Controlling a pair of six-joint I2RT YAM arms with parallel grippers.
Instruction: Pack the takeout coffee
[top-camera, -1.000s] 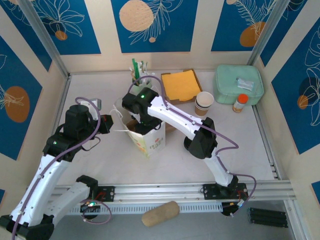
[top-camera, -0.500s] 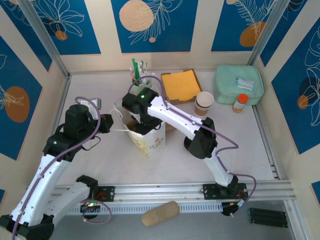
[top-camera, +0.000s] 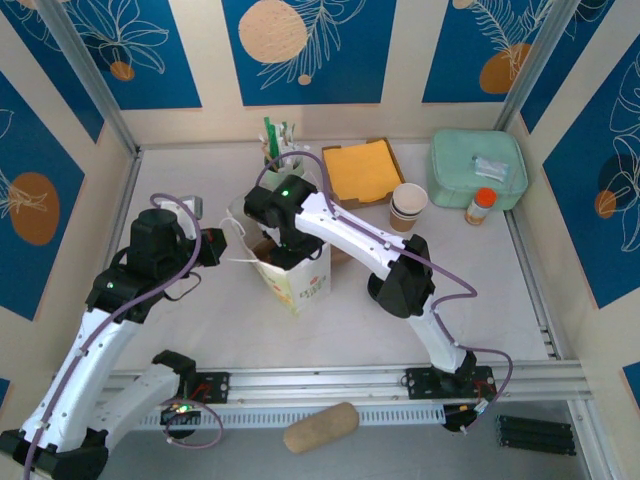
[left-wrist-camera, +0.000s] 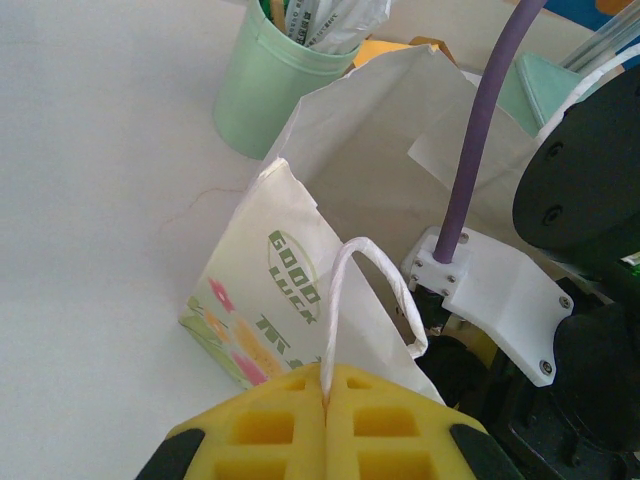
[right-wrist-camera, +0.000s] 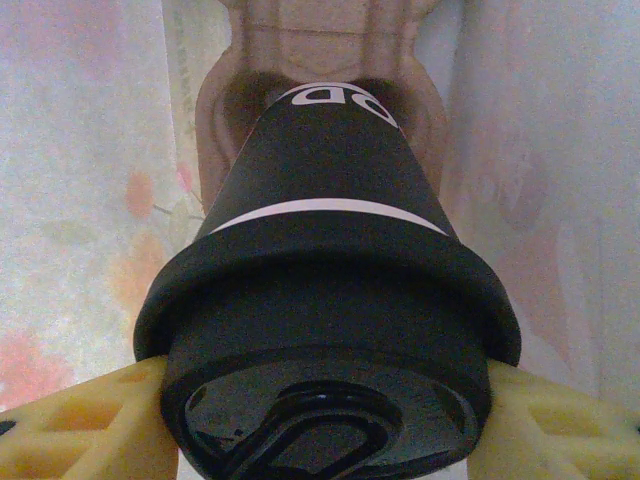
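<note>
Right wrist view first: the takeout coffee (right-wrist-camera: 325, 300) sits clamped in the right tool (right-wrist-camera: 320, 420), one yellow finger (right-wrist-camera: 70, 425) pressing on each side just above the rim of the black lid. The lid faces the camera and the cup's base points away, down toward a brown pulp carrier (right-wrist-camera: 225, 110). Pale paper walls with faint flower print stand on both sides, so the cup is inside the paper bag (left-wrist-camera: 270, 300). I can't tell if the base touches the carrier or hangs just above it. The cup's sides look dark in this shot, with a thin white band around them.

Over in the left wrist view, the left tool (left-wrist-camera: 327, 420) is pinched together on the bag's white twisted handle (left-wrist-camera: 345, 290), which loops up from between the yellow pads.

From the top camera, the bag stands on the surface (top-camera: 480, 290) between the two arms, with the right arm reaching down into its mouth and the left tool just beside it.

Compared with a second ago, nothing has shifted as far as I can see: same arm poses, same bag position.

Writing: the bag says "GOOD LUCK" in green above some flowers. White letters near the cup's base read something like "DD", not sure.
</note>
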